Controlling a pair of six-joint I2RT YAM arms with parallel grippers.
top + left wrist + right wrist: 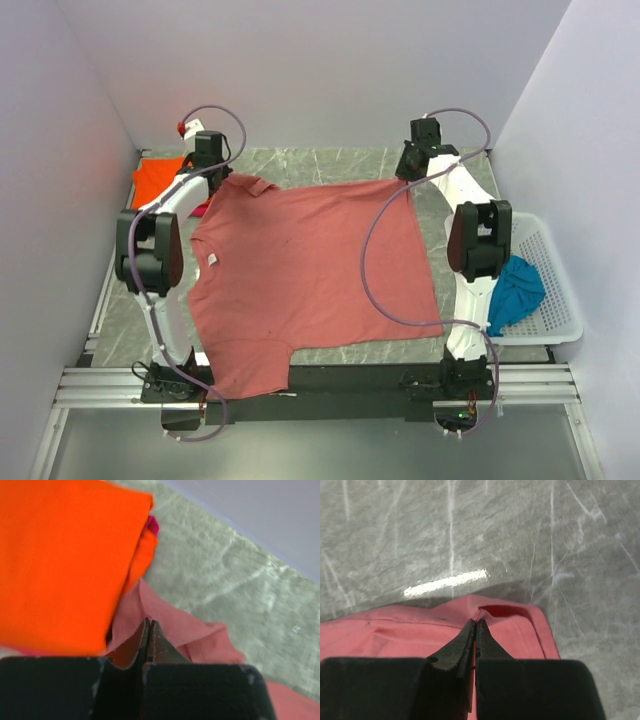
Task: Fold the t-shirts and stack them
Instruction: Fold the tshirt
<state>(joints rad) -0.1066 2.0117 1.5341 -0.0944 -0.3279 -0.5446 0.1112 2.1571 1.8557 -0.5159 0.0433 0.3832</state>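
Observation:
The dusty brick-red t-shirt [310, 270] lies spread flat across the table, its near sleeve hanging over the front edge. My left gripper [222, 183] is shut on the cloth at the shirt's far left corner [170, 622], on the far sleeve. My right gripper [408, 180] is shut on the far right hem corner [510, 625]. Both pairs of jaws are pressed together with cloth bunched at the tips. A folded bright orange t-shirt [65, 555] lies at the back left, also visible in the top view [158, 178]. A pink-red t-shirt [152, 525] peeks out beneath it. The teal-blue t-shirt [518, 290] lies crumpled in the basket.
A white lattice basket [555, 290] stands off the table's right side. Grey walls close in the left, back and right. The marble tabletop [470, 530] shows beyond the shirt's far edge. Cables loop over both arms.

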